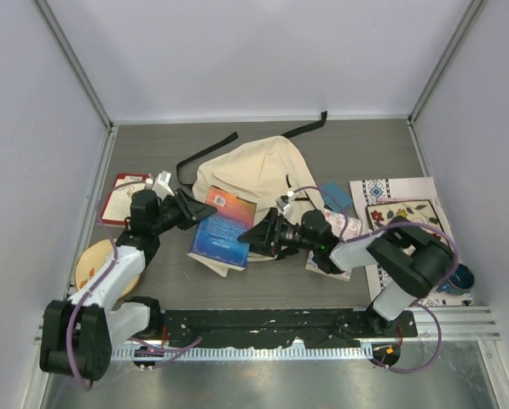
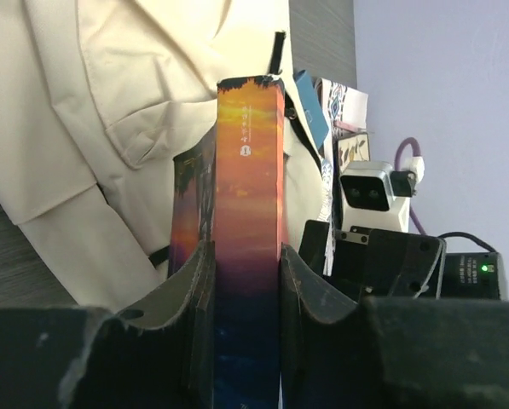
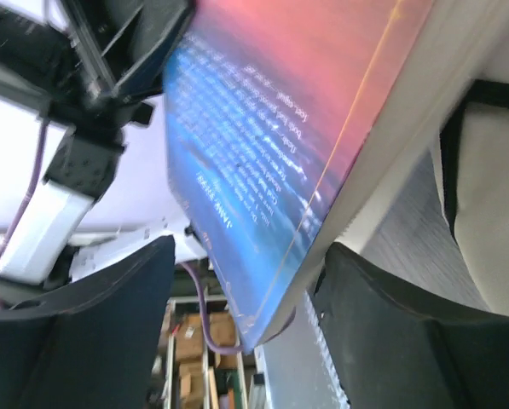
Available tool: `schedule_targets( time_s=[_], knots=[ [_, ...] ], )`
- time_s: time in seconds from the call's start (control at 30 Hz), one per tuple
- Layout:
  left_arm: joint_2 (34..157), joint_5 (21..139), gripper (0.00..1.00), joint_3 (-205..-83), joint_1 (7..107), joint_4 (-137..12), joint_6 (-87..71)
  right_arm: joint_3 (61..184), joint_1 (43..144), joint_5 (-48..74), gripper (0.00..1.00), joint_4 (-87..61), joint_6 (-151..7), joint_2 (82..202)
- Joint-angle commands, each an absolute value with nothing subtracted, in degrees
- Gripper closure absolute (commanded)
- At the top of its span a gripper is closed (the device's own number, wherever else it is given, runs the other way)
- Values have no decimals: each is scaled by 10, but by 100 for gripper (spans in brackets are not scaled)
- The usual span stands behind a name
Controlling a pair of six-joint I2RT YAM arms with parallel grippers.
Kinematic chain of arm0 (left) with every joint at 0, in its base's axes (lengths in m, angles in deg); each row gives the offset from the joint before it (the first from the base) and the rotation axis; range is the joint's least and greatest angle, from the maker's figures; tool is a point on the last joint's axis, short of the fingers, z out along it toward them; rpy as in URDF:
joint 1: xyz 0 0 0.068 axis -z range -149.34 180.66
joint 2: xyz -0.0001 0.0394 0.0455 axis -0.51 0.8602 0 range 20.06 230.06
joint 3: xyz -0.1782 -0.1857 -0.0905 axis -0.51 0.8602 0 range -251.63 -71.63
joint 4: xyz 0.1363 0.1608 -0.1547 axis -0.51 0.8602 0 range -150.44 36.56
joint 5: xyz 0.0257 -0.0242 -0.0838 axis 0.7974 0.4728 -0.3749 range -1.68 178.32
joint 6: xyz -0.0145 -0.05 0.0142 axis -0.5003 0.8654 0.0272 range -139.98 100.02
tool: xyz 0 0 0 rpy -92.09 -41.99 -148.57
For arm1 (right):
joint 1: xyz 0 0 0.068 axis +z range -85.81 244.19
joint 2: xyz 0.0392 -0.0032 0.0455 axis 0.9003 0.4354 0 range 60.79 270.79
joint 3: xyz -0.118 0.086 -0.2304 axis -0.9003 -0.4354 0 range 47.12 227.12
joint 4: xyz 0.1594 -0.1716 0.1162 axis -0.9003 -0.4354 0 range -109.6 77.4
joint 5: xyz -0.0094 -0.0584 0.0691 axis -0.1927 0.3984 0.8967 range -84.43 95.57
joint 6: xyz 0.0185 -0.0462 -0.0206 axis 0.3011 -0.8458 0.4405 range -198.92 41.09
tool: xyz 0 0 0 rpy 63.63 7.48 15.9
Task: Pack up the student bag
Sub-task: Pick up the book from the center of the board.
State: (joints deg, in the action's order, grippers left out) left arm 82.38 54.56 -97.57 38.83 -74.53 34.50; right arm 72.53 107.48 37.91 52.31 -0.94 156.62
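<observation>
Evidently the left gripper (image 1: pixel 198 209) was clenched on the spine of the book (image 1: pixel 222 228) (its cover orange fading to blue), holding it tilted over the near edge of the student bag (image 1: pixel 263 170). The bag lay slumped mid-table (image 1: pixel 365 145). The right gripper (image 1: pixel 256 234) straddled the book's opposite edge, its jaws spread.

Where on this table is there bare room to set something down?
Bare table at the back-left, between the left wall and the student bag; also the back-right corner behind the placemat. It is crowded mid-table around the book.
</observation>
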Motion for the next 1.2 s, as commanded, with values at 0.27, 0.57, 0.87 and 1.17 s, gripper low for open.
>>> schedule_targets(
  time_s=[0.27, 0.57, 0.87, 1.17],
  knots=[
    [655, 707, 100, -1178, 398, -529, 286, 799, 1094, 187, 18, 121, -181, 1278],
    [712, 736, 100, -1190, 404, -697, 341, 793, 1183, 155, 16, 411, 73, 1399],
    [746, 752, 100, -1195, 431, -765, 348, 828, 1207, 92, 13, 622, 323, 1565],
    [767, 742, 100, -1201, 438, -782, 342, 882, 1237, 9, 12, 687, 448, 1650]
  ],
)
